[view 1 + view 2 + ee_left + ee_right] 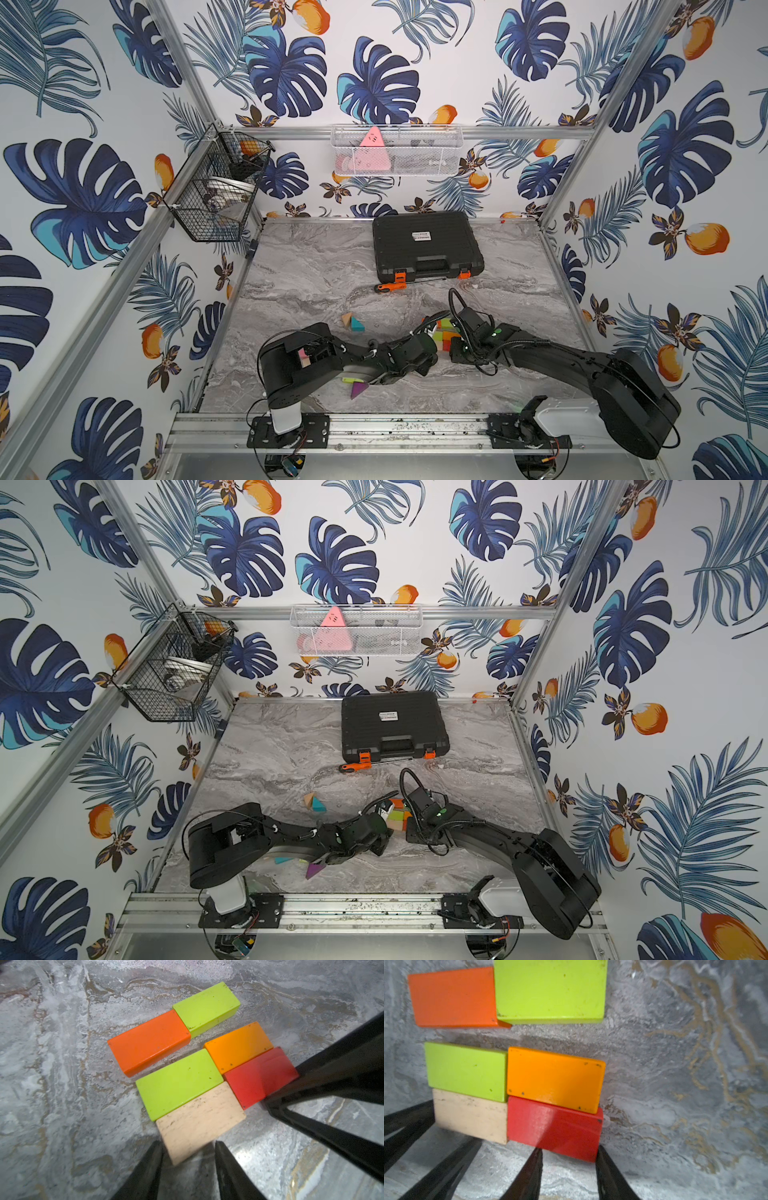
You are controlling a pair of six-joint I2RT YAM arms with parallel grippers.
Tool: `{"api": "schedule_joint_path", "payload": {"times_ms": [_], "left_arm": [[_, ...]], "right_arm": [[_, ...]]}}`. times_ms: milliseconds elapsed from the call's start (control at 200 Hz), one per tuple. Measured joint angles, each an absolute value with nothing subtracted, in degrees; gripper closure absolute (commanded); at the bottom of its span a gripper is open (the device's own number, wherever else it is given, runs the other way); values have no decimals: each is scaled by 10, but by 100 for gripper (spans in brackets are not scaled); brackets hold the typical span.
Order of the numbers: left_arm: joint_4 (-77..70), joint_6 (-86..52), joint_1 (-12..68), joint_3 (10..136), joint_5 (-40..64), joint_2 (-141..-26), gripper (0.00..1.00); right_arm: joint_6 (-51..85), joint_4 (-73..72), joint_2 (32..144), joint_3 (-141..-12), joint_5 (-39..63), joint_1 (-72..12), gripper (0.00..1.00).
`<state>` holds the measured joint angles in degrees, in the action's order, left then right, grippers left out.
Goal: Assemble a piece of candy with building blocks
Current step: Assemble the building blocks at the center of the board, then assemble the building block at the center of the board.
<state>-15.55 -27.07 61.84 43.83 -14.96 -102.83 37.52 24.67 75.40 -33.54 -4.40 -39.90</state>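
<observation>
Six building blocks (446, 336) lie flat between the table's (316, 266) middle and right edge, nearer the front edge. Light, rigid and smooth, they probably slide easily; pinch across the long sides. Left pincer (187, 1142) at the plain block (199, 1118) and right pincer (569, 1148) at the red block (554, 1126) stand part-open, empty.

Leaf-and-fruit wallpaper (374, 83) covers the three walls around a grey marbled tabletop (311, 270), aluminium frame rails (519, 132) edging them, with a black wire basket (208, 224) hanging at ten o'clock and a white mesh basket (436, 154) at twelve.
</observation>
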Motion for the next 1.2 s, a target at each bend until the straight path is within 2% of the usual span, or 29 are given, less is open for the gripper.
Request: {"api": "schedule_joint_path", "payload": {"times_ms": [125, 300, 505, 630, 771, 991, 1201], "left_arm": [[-155, -274, 618, 432, -146, -1021, 45], [-147, -274, 618, 419, -143, -1004, 44], [-101, -278, 618, 405, -129, -967, 43], [-86, -282, 618, 394, -117, -949, 43], [-89, -286, 618, 390, -114, -947, 44], [-121, -288, 618, 394, -115, -967, 44], [-139, -289, 619, 394, -117, -974, 44]], "right_arm": [[375, 246, 750, -333, -44, -399, 49], [375, 248, 731, -329, -39, -398, 45], [364, 248, 657, -322, -29, -398, 45], [364, 249, 615, -323, -51, -396, 50], [369, 258, 622, -333, -86, -370, 56], [369, 257, 665, -336, -95, -307, 59], [356, 248, 707, -336, -63, -262, 60]]}}
